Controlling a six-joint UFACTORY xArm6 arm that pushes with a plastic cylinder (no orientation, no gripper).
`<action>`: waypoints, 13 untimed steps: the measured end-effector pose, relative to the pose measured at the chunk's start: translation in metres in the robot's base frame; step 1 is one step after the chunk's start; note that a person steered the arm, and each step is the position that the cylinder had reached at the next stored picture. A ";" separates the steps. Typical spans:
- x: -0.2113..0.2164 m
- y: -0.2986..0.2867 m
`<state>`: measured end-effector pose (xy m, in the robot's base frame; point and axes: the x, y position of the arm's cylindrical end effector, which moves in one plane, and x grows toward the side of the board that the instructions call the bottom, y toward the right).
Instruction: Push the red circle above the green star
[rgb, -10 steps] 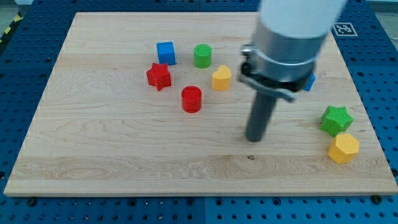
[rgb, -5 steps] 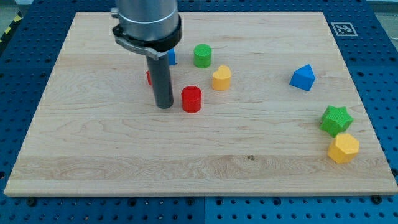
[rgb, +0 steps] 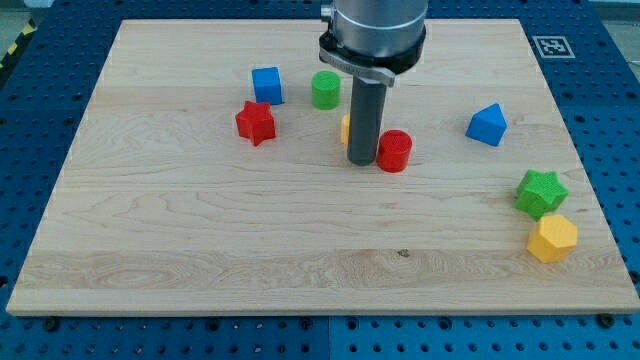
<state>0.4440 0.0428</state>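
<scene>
The red circle lies near the board's middle. My tip touches its left side. The green star lies at the view's right edge of the board, well to the right of and a little below the red circle. My rod hides most of a yellow block just behind it.
A red star, a blue cube and a green cylinder lie at the upper left of the rod. A blue triangular block lies at the right. A yellow hexagon lies just below the green star.
My tip has swung from the board's right to the red circle's left side, then pushed it about 85 pixels to the view's right. The other blocks have stayed put.
</scene>
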 end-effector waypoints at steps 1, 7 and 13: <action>-0.007 0.000; -0.004 0.036; 0.022 0.144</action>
